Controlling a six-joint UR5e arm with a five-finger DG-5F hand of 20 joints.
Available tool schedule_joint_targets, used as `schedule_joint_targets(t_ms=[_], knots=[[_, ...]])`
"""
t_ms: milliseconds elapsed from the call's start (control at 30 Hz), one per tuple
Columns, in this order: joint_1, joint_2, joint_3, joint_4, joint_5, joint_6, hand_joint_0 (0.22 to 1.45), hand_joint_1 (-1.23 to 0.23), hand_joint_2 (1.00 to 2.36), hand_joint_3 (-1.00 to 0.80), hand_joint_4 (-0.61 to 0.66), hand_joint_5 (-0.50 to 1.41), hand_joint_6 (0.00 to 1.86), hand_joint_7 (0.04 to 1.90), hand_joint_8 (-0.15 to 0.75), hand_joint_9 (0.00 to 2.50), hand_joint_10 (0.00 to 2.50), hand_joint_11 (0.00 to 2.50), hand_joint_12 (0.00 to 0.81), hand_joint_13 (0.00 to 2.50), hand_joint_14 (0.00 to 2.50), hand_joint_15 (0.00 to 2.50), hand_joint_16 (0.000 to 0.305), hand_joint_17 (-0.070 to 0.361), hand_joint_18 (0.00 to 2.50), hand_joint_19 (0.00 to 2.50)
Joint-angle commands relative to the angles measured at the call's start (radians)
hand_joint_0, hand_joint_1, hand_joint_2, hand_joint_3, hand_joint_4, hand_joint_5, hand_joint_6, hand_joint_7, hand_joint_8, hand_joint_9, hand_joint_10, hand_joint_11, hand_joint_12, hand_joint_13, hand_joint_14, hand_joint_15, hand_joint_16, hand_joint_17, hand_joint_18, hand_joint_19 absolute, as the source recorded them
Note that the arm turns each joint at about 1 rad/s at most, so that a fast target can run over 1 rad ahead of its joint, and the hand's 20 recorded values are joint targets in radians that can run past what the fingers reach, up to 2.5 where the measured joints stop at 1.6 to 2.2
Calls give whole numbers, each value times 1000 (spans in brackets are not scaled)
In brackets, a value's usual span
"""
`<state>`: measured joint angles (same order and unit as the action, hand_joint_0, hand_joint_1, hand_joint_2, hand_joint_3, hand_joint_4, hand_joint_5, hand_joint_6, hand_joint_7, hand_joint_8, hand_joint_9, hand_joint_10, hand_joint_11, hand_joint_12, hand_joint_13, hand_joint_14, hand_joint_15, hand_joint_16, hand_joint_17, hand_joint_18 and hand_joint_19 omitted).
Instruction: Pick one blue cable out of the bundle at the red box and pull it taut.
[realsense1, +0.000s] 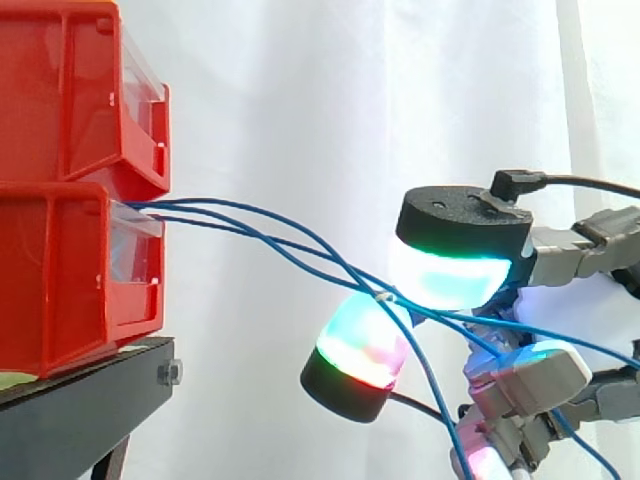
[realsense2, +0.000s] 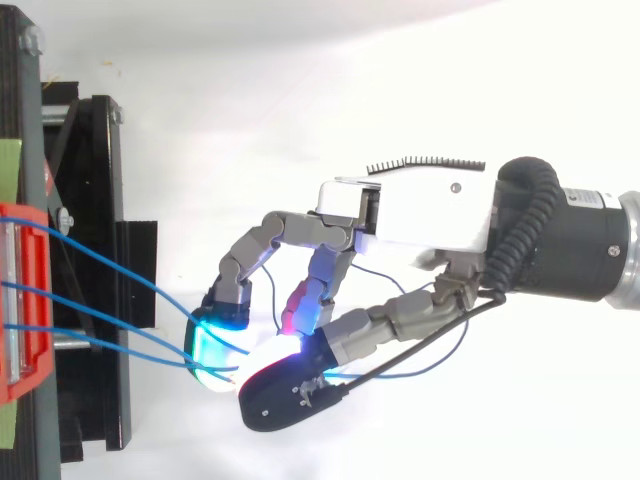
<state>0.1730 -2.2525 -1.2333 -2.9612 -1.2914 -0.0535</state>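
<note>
Nearest, at the right of the side view: many-fingered robot hand with glowing fingertip pads, clenched loosely round a bundle of thin blue cables. One black-backed cyan pad above the strands, one green-and-red pad below, strands running through the gap between. Cannot tell whether just one strand is singled out. From above, fingers of the hand curled leftward, pads bunched where the cables converge.

Further left, cables fanning apart and running in gentle curves, not straight, up to the front of the lower red plastic bin, entering just under its top edge. Past the hand, loose ends dropping low to the right.

Second red plastic bin stacked on the first, both on a black metal stand. Farthest back, white curtain.
</note>
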Motion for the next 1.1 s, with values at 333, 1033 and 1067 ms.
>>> schedule_joint_targets(t_ms=[333, 1033, 1067], knots=[[-3, 24, 0, -22, 1, -6, 765, -890, 1015, -338, -122, -149, 978, 695, 394, 1337, 66, 1295, 384, 1139, 15, 517, 49, 110, 1017, 545], [-13, 47, 0, -64, 0, -55, 591, -729, 1010, -395, 34, -106, 909, 824, 409, 1437, 6, 1265, 412, 1172, 14, 519, 53, 120, 1043, 576], [-13, 47, 0, -64, 1, -55, 597, -741, 1011, -390, 34, -108, 913, 811, 409, 1433, 5, 1267, 410, 1173, 16, 520, 53, 119, 1043, 576]])
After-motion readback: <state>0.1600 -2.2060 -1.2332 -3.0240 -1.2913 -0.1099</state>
